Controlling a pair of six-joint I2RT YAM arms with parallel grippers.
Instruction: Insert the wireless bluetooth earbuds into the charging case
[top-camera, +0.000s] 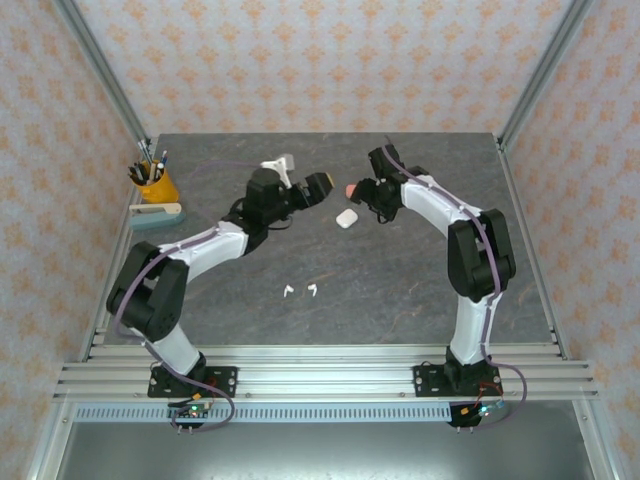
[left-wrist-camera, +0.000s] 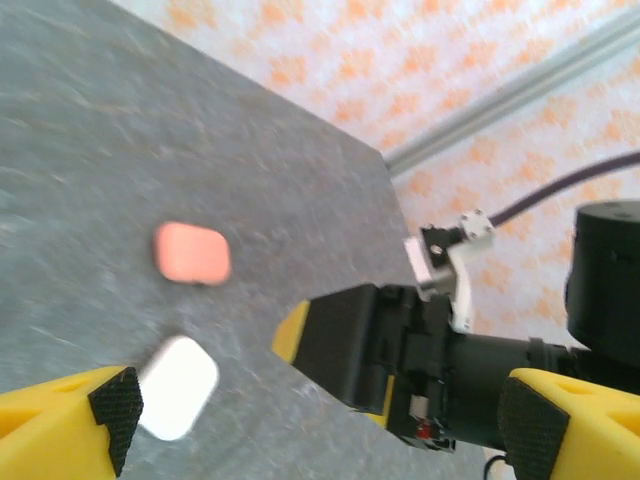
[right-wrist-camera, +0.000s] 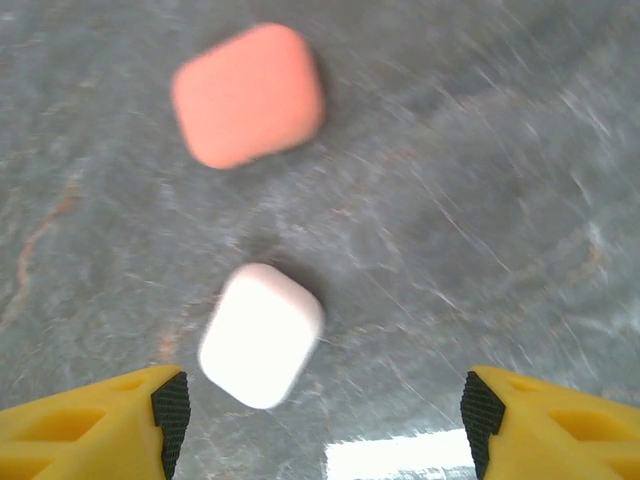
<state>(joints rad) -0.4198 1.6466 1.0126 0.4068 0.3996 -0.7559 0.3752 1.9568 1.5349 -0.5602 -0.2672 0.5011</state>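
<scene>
Two small white earbuds (top-camera: 288, 291) (top-camera: 313, 290) lie on the grey table, near the middle front. A white charging case (top-camera: 347, 218) lies shut further back, with a coral-pink case (top-camera: 349, 188) just behind it. My left gripper (top-camera: 320, 187) hovers left of the cases and my right gripper (top-camera: 366, 191) hovers right of them. In the left wrist view the open left gripper (left-wrist-camera: 320, 430) holds nothing, with the white case (left-wrist-camera: 178, 388) and pink case (left-wrist-camera: 192, 253) beyond. In the right wrist view the right gripper (right-wrist-camera: 325, 425) is open above the white case (right-wrist-camera: 262, 335) and pink case (right-wrist-camera: 248, 95).
A yellow pen cup (top-camera: 157, 185) and a teal stapler-like block (top-camera: 157, 213) stand at the table's left edge. Metal frame posts and patterned walls close in the back and sides. The right gripper's black body (left-wrist-camera: 360, 345) shows close by in the left wrist view.
</scene>
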